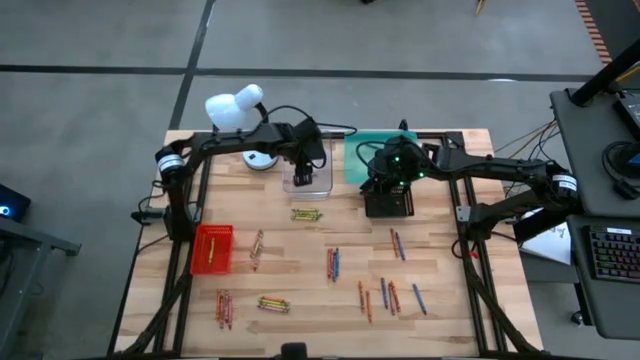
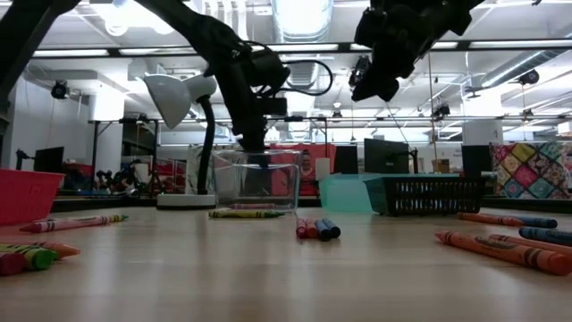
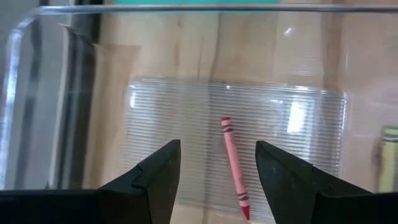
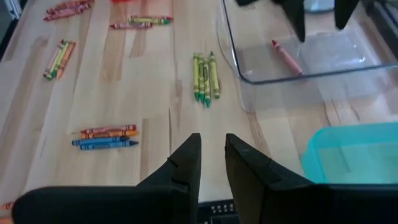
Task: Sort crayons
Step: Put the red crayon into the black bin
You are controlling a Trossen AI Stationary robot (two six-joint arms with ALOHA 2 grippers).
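Crayons [image 1: 335, 264] are lying scattered across the near table [image 1: 440, 320]; one red crayon [image 3: 234, 168] is sitting in the clear tray [image 1: 308, 180], right under the left tool [image 3: 217, 165], fingers apart. Right tool [image 4: 211, 158], nearly closed, is hovering over the black tray [image 1: 389, 203].

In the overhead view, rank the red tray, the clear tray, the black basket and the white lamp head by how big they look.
Largest to smallest in the high view:
1. Clear tray, partly hidden by the left arm
2. Red tray
3. Black basket, partly hidden by the right arm, so close to the red tray and unsure
4. White lamp head
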